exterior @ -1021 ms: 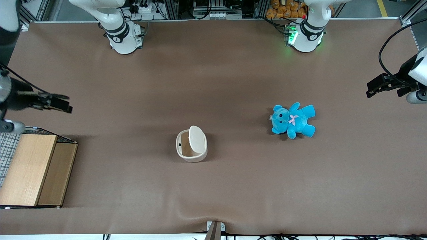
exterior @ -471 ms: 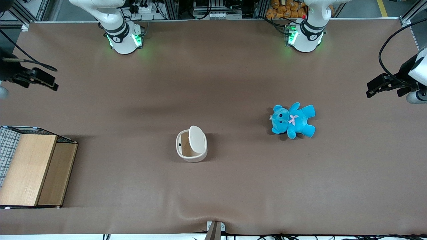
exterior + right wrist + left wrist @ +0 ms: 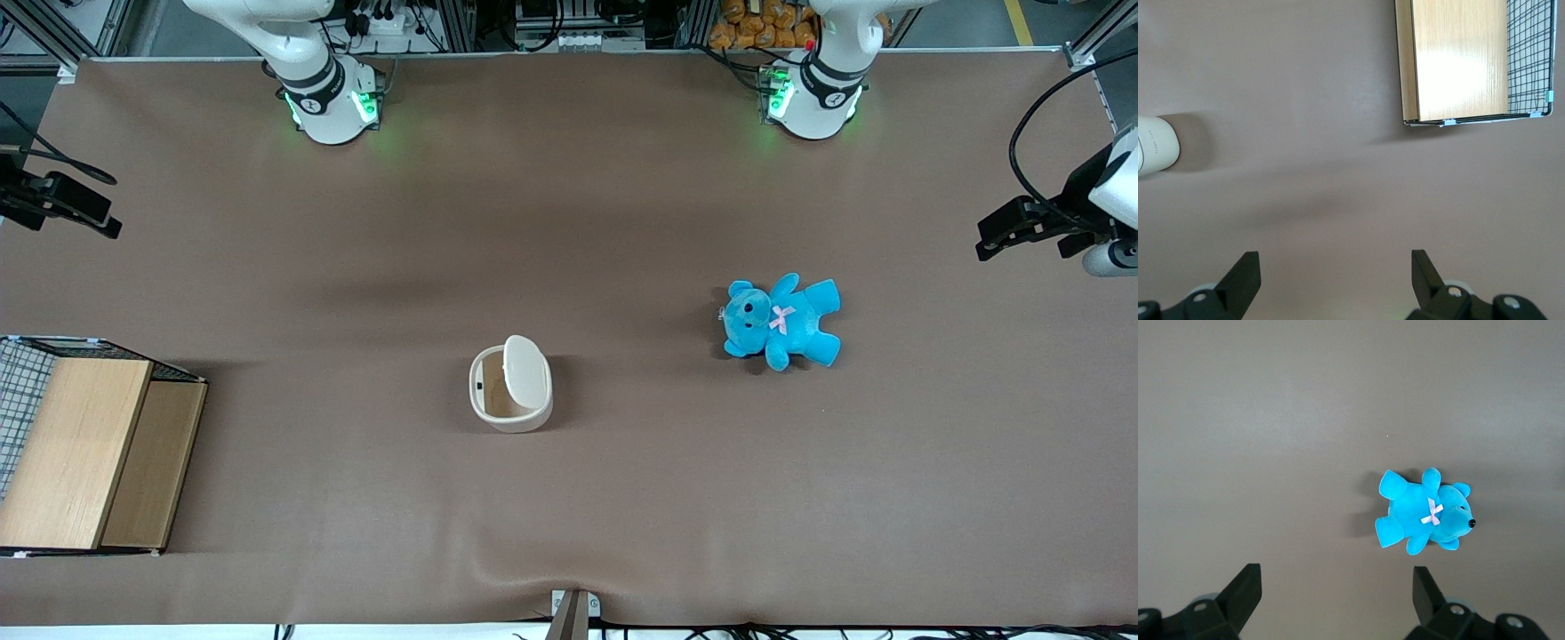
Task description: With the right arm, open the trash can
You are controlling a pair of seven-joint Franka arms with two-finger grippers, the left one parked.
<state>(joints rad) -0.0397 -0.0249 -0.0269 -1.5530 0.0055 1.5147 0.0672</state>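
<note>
Trash can: small cream-white plastic bin (image 3: 510, 389), mid-table, flip lid (image 3: 524, 371) tilted up already
Gripper: black two-finger gripper (image 3: 1331, 279) high up, well away from the bin, fingers spread wide, nothing held
Advice: park gently, leave the lid alone

No text, label or number can be read on the trash can (image 3: 510, 389) or anything else.

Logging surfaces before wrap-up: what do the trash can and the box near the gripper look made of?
Trash can: smooth cream plastic, apparently, with a slight sheen; its lid stands raised. Wooden box: light wood-grain panels, possibly laminate, with wire mesh on one side. Gripper, open, hangs above the table at the working arm's end.
</note>
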